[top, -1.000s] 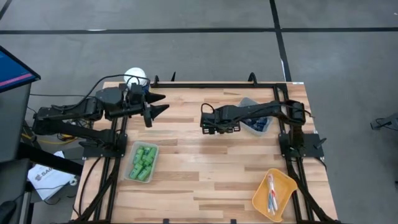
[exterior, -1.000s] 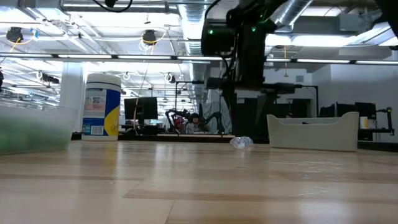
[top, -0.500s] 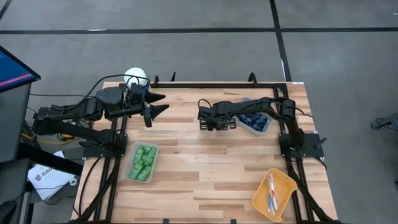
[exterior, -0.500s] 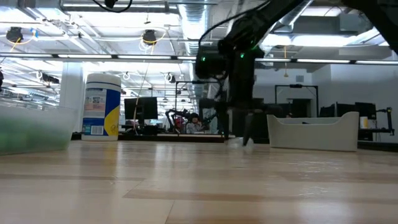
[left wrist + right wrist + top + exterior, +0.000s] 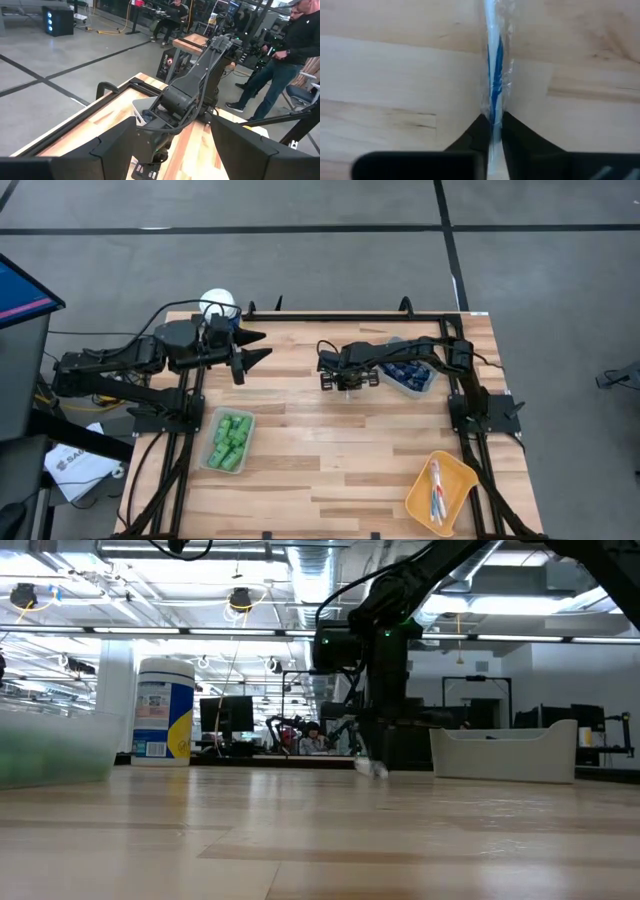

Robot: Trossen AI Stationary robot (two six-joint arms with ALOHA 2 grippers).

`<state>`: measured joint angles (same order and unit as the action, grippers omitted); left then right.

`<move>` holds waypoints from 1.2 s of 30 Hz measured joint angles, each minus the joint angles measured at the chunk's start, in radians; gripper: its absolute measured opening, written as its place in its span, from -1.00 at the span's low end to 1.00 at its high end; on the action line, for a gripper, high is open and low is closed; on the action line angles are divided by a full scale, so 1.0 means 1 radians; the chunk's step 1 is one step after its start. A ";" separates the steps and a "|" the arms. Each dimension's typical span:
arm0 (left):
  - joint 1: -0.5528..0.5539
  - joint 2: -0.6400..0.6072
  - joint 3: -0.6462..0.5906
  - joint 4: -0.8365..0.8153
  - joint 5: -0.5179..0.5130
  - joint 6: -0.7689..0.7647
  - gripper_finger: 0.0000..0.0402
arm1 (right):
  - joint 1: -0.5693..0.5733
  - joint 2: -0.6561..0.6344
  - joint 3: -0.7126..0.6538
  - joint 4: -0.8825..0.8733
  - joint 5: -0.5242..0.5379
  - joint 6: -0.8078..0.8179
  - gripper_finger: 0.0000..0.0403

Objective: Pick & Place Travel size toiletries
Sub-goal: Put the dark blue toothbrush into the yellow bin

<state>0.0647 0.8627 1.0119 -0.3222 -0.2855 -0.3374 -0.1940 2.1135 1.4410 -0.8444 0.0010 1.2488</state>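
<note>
Where the right gripper (image 5: 349, 381) presses down near the middle of the desk, somewhat toward the far edge, its two dark fingers (image 5: 481, 132) are pinched tight on a wrapped toothbrush (image 5: 494, 75), white with a blue stripe, lying flat on the bare wood. In the low view the same gripper sits almost at the surface with a crinkle of clear wrapper at its tips. The toothbrush looks very light and stiff along its length, but the loose plastic sleeve around it is likely slick, so a grip on film alone could slide; the hold seems to be across the slim handle itself, which is the safer place. Just beside the gripper, toward the far right corner, stands the clear bin of navy tubes (image 5: 411, 374). The yellow tray (image 5: 441, 490) holding other toothbrushes sits at the near right corner, and the bin of green bottles (image 5: 229, 441) lies near the left edge. The left gripper (image 5: 255, 347) waits by the far left corner with its fingers spread apart.
</note>
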 joint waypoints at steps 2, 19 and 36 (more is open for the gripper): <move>0.000 0.000 0.000 0.000 0.000 0.000 0.27 | 0.001 -0.011 -0.001 0.001 -0.008 -0.023 -0.91; 0.000 -0.112 0.000 -0.004 -0.023 0.000 0.27 | 0.118 -0.222 0.087 -0.178 0.008 -0.144 -0.90; 0.000 -0.148 0.000 -0.009 -0.048 0.000 0.27 | 0.804 -0.471 -0.008 -0.589 0.026 0.818 -0.92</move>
<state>0.0650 0.7151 1.0122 -0.3313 -0.3340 -0.3370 0.6103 1.6428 1.4331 -1.4337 0.0267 2.0664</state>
